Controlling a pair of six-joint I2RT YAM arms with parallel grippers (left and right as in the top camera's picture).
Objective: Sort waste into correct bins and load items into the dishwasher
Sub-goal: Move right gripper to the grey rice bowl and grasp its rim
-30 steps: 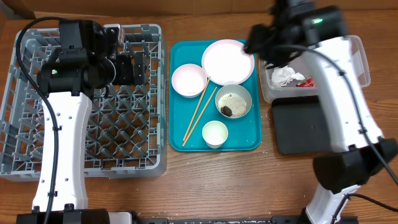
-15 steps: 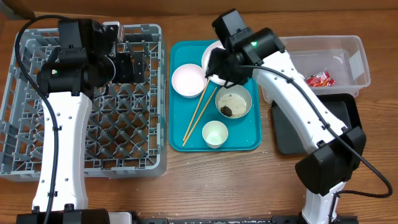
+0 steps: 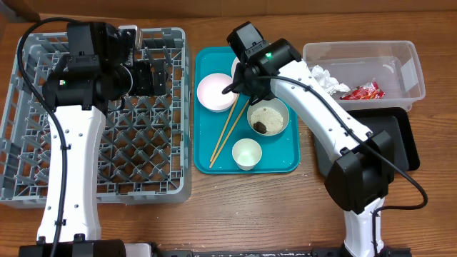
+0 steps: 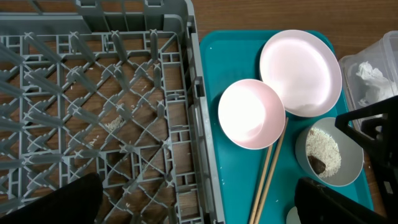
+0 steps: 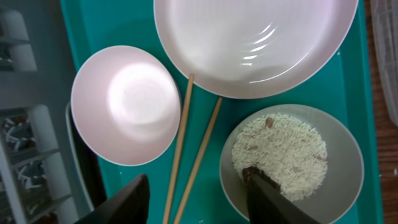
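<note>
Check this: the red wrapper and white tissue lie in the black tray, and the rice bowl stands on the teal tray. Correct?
No. The overhead view shows the red wrapper and white tissue in the clear tub; the rice bowl stands on the teal tray.

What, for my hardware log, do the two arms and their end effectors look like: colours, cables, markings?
The left arm and right arm both have smooth white link shells joined by bulky black joint housings. Thin black cables run along each. A small green light glows on the right arm's black wrist housing. The end effector fingers are plain matte black. No logos are readable.
</note>
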